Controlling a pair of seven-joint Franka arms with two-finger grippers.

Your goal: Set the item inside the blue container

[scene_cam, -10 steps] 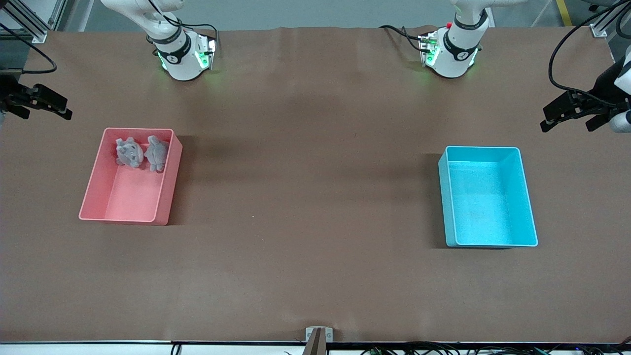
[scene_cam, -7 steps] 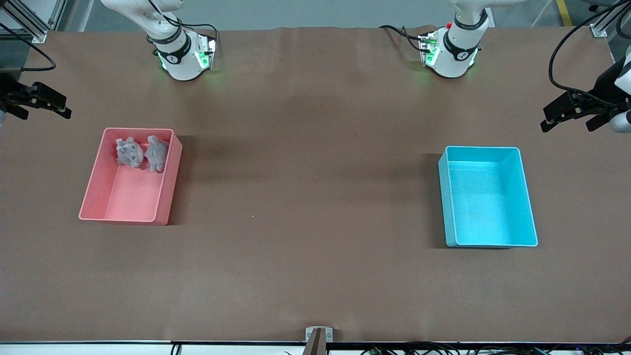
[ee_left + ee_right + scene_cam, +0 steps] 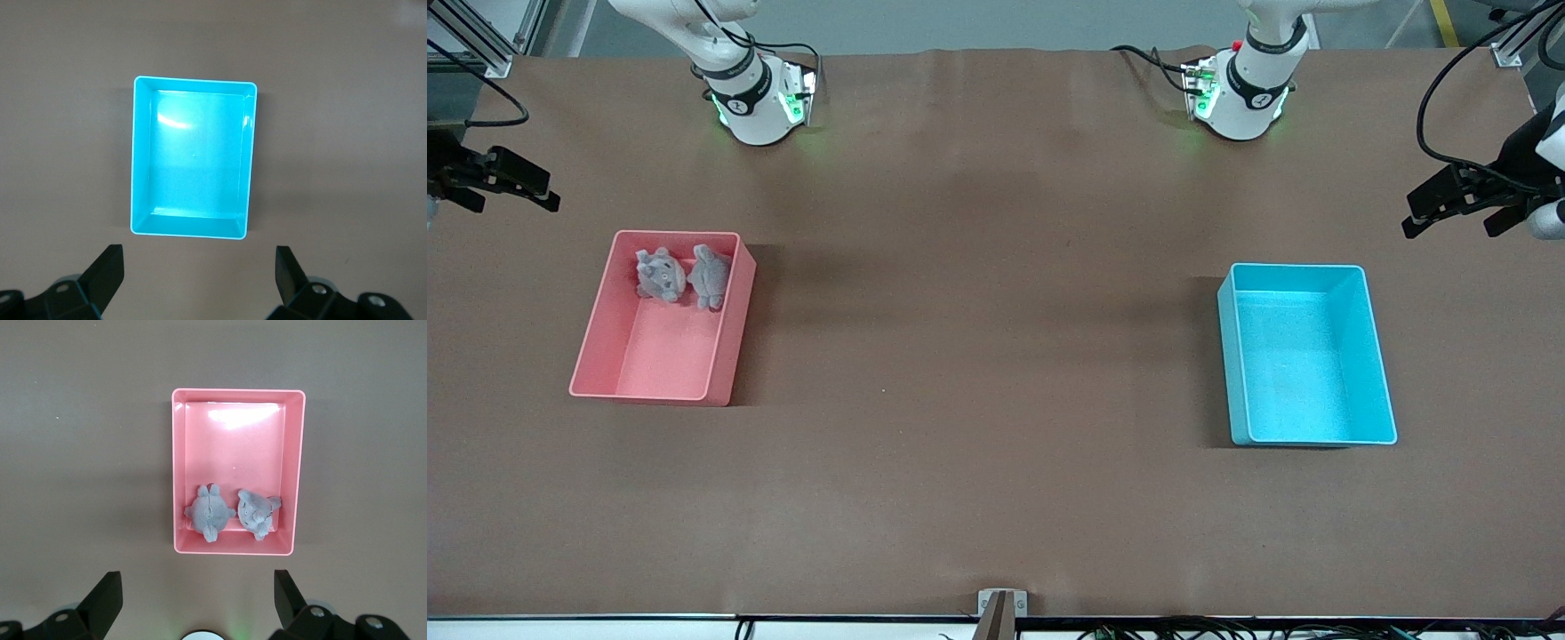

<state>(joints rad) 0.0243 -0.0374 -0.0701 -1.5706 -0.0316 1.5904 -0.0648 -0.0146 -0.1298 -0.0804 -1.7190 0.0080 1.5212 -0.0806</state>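
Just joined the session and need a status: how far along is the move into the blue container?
Nothing is done: the blue container is empty. Nothing is in hand: the left gripper and right gripper hang open over the table's ends. Left to do: both grey plush toys lie in the pink bin.

Glossy plastic blue container [image 3: 1377, 356], glossy plastic pink bin [image 3: 596, 333], fuzzy grey plush toys [image 3: 661, 275], matt brown table [image 3: 978, 356]

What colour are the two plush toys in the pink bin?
Grey plush toys; the right wrist view shows them best, in the pink bin.
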